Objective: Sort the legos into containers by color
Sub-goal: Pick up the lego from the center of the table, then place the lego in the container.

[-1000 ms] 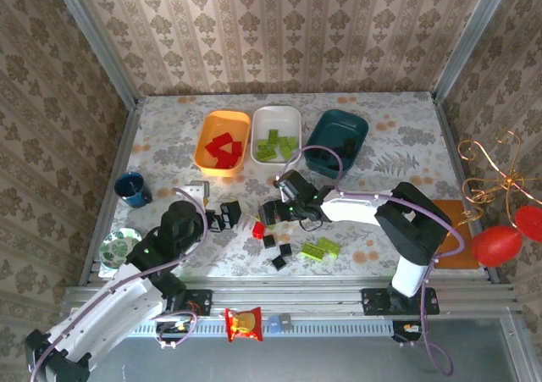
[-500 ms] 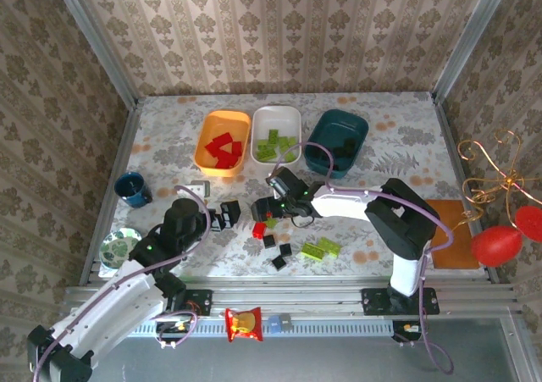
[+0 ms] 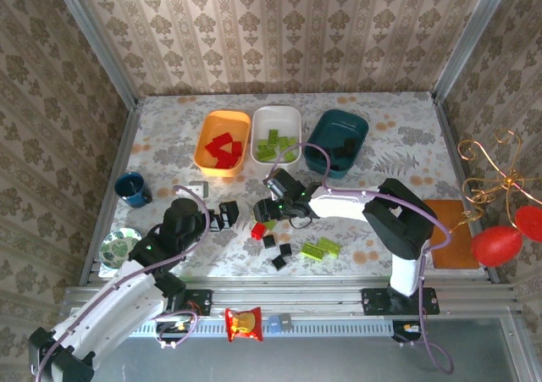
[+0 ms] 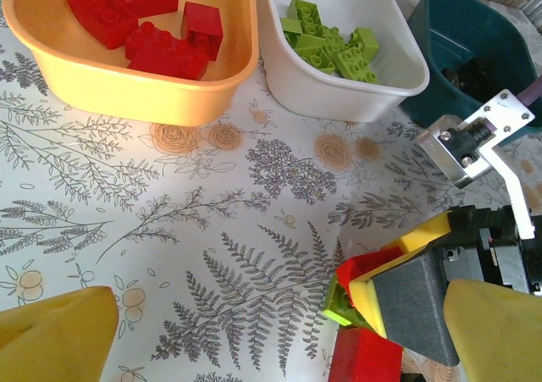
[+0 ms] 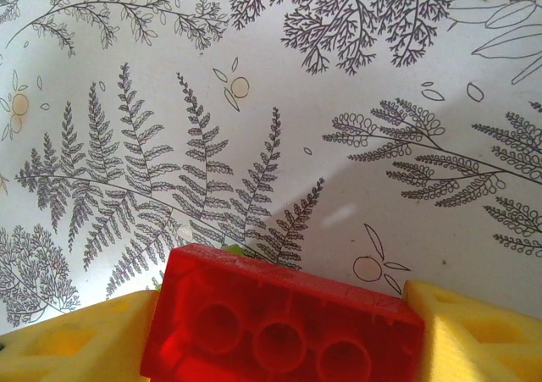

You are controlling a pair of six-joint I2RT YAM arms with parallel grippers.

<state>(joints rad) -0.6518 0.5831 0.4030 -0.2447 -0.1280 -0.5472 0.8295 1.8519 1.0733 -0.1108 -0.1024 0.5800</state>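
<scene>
Seen from above, my two arms reach over a floral counter (image 3: 169,119). Along the back sit three trays in a row: an orange tray (image 3: 203,149) holding red legos (image 3: 224,149), a white tray (image 3: 275,111) holding lime green legos (image 3: 275,145), and a dark teal tray (image 3: 333,130) holding black legos (image 3: 347,147). My left tool (image 3: 222,215), spread wide, is near my right tool (image 3: 269,210) at mid-counter. A loose red lego (image 3: 258,229) lies just beside the right one. Loose black legos (image 3: 285,250) and loose green legos (image 3: 315,251) are scattered nearer me.
</scene>
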